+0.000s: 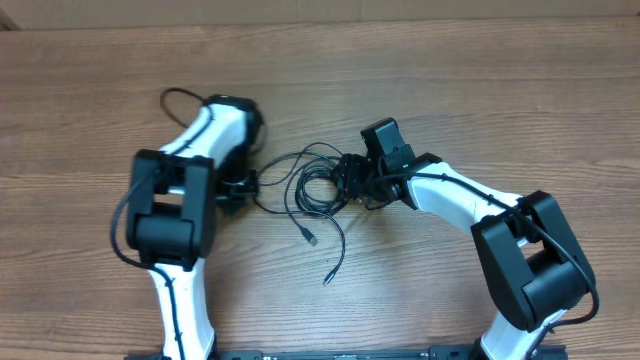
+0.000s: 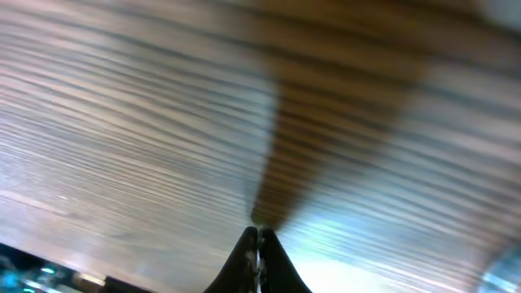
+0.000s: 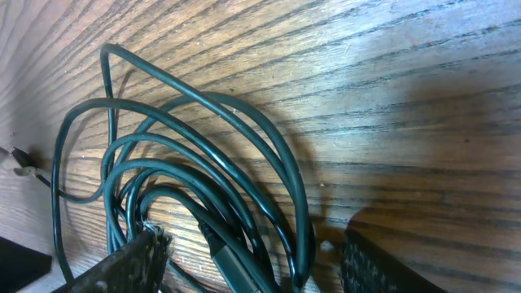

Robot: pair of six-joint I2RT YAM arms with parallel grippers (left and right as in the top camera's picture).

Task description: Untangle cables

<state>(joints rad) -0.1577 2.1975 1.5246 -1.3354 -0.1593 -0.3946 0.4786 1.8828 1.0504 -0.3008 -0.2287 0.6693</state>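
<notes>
The cables (image 1: pixel 296 185) lie as a loose black coil on the wooden table (image 1: pixel 450 90), between my two grippers. Two free ends trail toward the front, one with a silvery plug (image 1: pixel 310 238) and one further down (image 1: pixel 327 279). My left gripper (image 1: pixel 250 186) (image 2: pixel 259 236) is shut at the coil's left edge, where one strand runs up to it. I cannot tell whether that strand is pinched. My right gripper (image 1: pixel 347 180) (image 3: pixel 256 264) stands open, straddling several loops of the cables (image 3: pixel 203 163) and a dark plug body (image 3: pixel 236 260), its fingers (image 3: pixel 134 264) low over the wood.
A thicker black wire (image 1: pixel 178 95) from the left arm loops out at the back left. Both white arms reach in from the table's front edge. A small plug tip (image 3: pixel 20 159) lies at the left edge of the right wrist view.
</notes>
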